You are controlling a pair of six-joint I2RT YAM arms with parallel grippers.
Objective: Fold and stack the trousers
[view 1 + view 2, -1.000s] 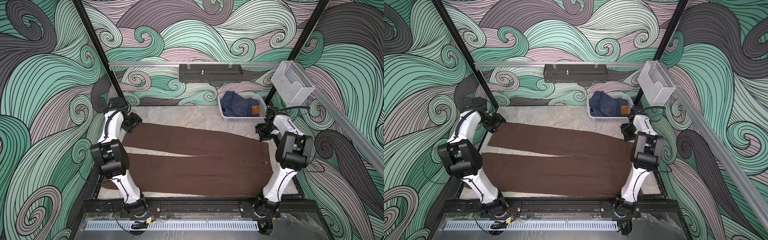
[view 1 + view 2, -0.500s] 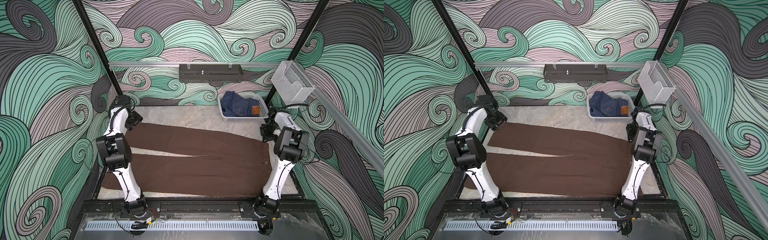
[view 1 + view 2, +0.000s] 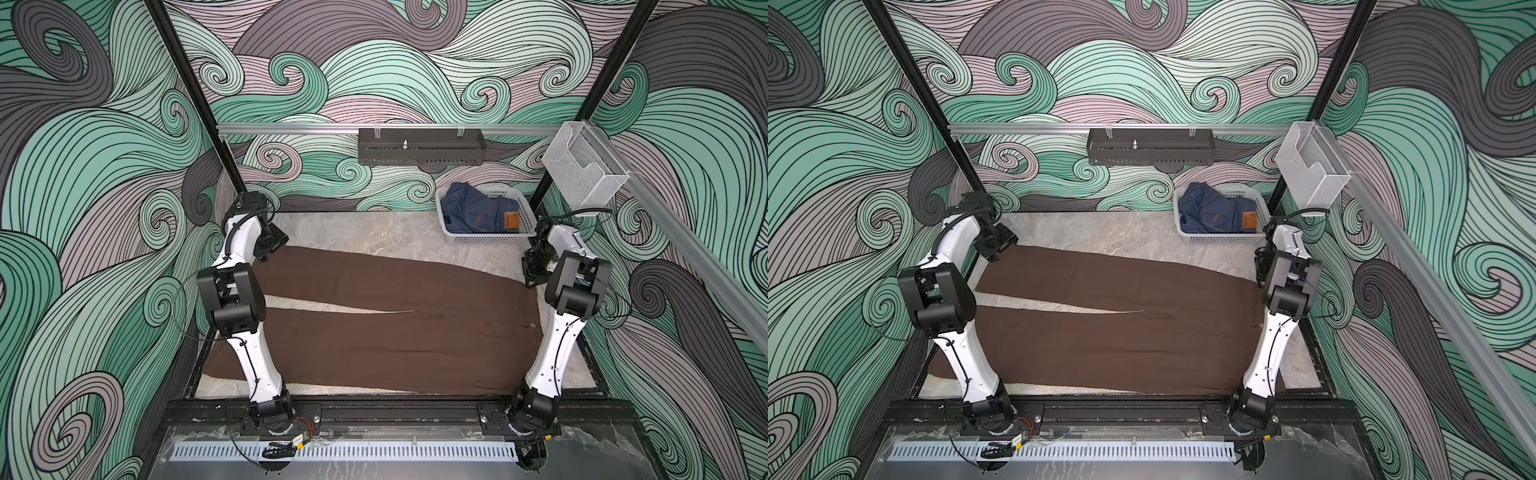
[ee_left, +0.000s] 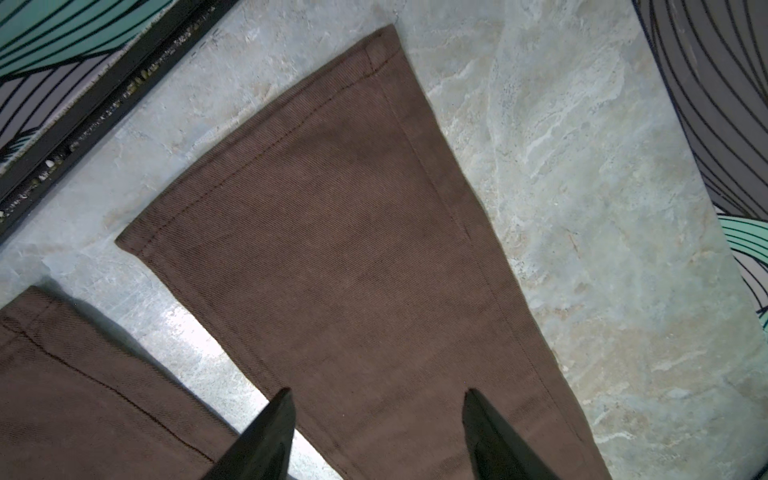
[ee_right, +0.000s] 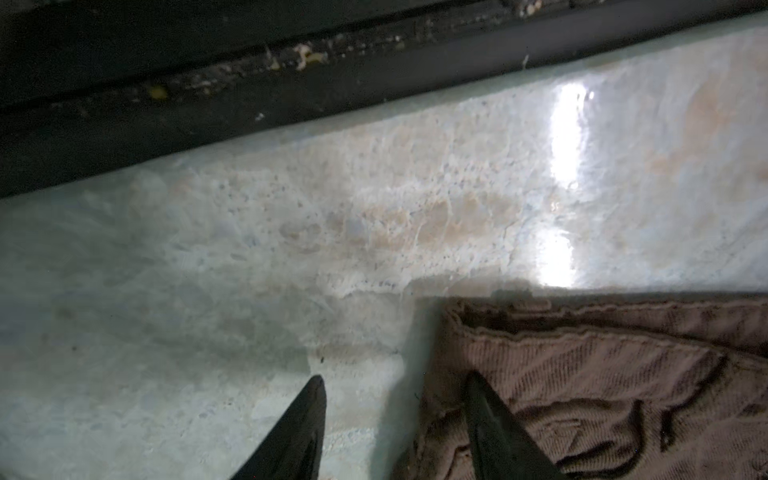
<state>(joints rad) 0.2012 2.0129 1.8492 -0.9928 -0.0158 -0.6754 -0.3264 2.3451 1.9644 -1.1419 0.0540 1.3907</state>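
Surface: we see a marbled tabletop (image 3: pixel 374 228) under the flat trousers (image 3: pixel 374 345).
Room: swirl-patterned walls (image 3: pixel 104 166).
Claws: left gripper (image 4: pixel 378 392), right gripper (image 5: pixel 395 376) both parted, empty.

Both arms reach forward, left gripper (image 4: pixel 378 401) and right gripper (image 5: pixel 395 384) pointing down with jaws apart

A white basket (image 3: pixel 486 240) stands on the marble table (image 3: pixel 374 230) with blue jeans (image 3: pixel 473 208) heaped inside it. Up and left of the basket, a black tray (image 3: pixel 419 151) hangs from a metal rail (image 3: pixel 291 129). Up and right of the basket hangs a clear mesh holder (image 3: pixel 582 174).
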